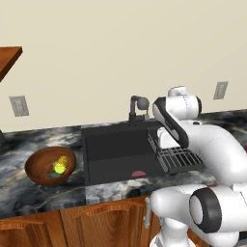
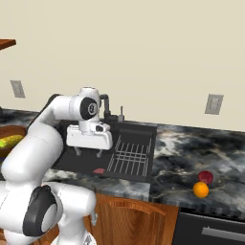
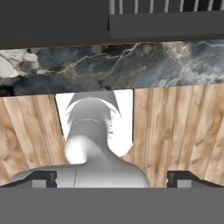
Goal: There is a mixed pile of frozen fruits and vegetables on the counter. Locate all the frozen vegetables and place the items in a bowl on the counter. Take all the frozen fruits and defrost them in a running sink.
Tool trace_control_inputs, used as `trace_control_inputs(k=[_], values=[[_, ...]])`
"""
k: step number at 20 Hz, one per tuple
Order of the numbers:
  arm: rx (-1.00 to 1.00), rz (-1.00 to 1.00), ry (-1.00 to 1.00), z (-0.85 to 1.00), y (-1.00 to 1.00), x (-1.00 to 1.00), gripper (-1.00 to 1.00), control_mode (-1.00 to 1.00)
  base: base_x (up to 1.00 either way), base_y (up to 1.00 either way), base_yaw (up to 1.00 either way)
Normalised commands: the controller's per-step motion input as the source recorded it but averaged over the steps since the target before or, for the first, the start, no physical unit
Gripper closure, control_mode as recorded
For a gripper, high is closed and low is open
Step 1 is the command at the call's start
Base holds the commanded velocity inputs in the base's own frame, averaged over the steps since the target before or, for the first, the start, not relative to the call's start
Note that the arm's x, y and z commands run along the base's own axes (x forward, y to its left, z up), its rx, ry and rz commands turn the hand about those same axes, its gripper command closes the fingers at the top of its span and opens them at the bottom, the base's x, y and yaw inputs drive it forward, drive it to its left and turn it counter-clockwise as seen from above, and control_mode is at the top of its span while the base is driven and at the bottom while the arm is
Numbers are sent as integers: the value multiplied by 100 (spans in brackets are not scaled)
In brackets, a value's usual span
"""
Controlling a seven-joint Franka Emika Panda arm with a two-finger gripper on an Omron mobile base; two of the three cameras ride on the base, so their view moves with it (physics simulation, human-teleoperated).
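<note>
two fruits left to go, by the look of it — the dark red ball (image 2: 206, 176) and the orange ball (image 2: 201, 190) are sitting on the tabletop (image 2: 201, 148) off to the right of the sink (image 2: 129, 143), touching or very nearly, close to the front edge. the veg half looks sorted: the corn cob (image 1: 60, 164) is lying in the wooden bowl (image 1: 36, 169) on the left side of the sink, with a dark green piece (image 1: 53, 174) tucked right beside it.

the gripper (image 2: 88, 152) is hanging above the sink basin, left of the wire rack (image 2: 130, 155), jaws spread wide and nothing between them. so i'd say we're at the start of the fruit step, with the arm parked between the bowl and the fruit pile.

there's also a flat pinkish-red patch (image 1: 139, 173) on the sink floor near the front wall — can't tell what that is, it's not one of the balls.

next move, as i see it: swing right over the rack and tabletop, come down on one ball with the jaws straddling it. they sit so close together that picking the orange one from the front probably avoids knocking the red one away. round things roll, so a centred pinch matters. i can't see any water running from the faucet (image 1: 137, 108), so that may need turning on too.
</note>
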Motion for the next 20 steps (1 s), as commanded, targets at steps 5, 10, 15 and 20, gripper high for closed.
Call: trace_control_inputs(k=[5,10,15,20], values=[[-1,-3,23,-7,-83,0,-100,-100,0,0,0],[0,-1,17,-9,-83,5,-100,-100,0,0,0],[0,-1,15,-6,-85,7,-100,-100,0,0,0],[0,0,5,0,-80,16,-100,-100,0,0,0]])
